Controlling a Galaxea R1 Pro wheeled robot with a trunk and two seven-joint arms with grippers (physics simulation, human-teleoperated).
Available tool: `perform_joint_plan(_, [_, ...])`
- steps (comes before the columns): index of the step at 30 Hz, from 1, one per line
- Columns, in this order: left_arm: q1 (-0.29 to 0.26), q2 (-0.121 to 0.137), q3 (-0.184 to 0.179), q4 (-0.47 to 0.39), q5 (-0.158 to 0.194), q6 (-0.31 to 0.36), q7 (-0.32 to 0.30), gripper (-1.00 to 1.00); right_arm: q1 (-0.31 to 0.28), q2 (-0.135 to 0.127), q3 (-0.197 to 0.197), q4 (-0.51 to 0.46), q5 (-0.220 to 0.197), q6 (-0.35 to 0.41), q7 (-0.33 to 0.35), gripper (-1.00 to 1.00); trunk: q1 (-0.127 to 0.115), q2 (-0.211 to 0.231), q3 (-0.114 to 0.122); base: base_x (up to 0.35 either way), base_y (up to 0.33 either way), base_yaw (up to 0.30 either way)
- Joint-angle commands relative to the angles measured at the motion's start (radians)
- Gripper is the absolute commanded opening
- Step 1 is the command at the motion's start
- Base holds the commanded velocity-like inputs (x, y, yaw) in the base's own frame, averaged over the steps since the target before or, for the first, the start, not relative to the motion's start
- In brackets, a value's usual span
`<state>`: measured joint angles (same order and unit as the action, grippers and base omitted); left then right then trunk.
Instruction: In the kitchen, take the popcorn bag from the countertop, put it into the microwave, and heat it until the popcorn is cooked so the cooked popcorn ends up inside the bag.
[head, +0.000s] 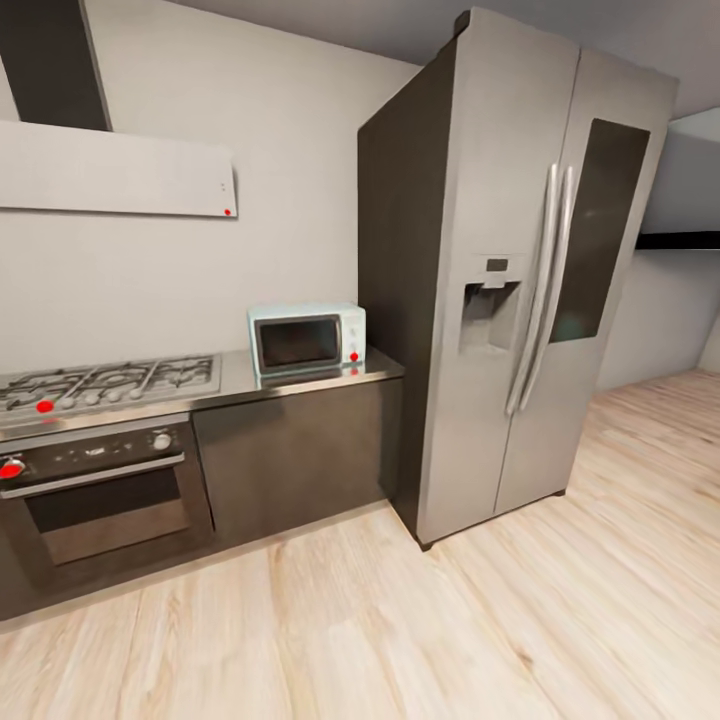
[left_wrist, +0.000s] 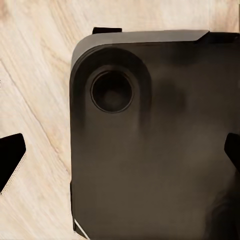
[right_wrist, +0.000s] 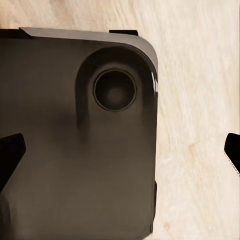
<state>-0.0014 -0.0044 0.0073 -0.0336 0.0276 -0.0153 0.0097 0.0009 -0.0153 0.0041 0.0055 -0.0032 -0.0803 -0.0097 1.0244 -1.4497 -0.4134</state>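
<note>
Task judged barely begun: microwave (head: 307, 340) sits door-closed on the surface (head: 235, 385) beside the fridge (head: 520, 270), no bag visible there, both claws (left_wrist: 120, 155) (right_wrist: 120, 155) spread and empty over the robot's base (left_wrist: 165, 165), fetching, loading and heating remain.

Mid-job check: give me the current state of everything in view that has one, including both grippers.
microwave: door shut, standing on the countertop beside the fridge.
oven: door shut.
fridge: both doors shut.
gas hob: no flame visible, nothing on the grates.
left gripper: open, empty, over the robot's dark base.
right gripper: open, empty, over the base.
</note>
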Motion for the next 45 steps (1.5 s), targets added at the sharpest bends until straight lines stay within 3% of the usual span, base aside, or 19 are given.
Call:
perform_joint_plan(1, [0.0, 0.0, 0.0, 0.0, 0.003, -0.004, 0.001, 1.0, 0.0, 0.0, 0.0, 0.001, 0.0, -0.004, -0.001, 1.0, 0.001, 0.0, -0.001, 0.326, 0.0, 0.0])
perform_joint_plan(45, [0.0, -0.001, 0.0, 0.0, 0.003, -0.011, 0.002, 1.0, -0.001, 0.003, 0.002, 0.001, 0.002, -0.003, -0.001, 1.0, 0.001, 0.0, -0.001, 0.326, 0.0, 0.0])
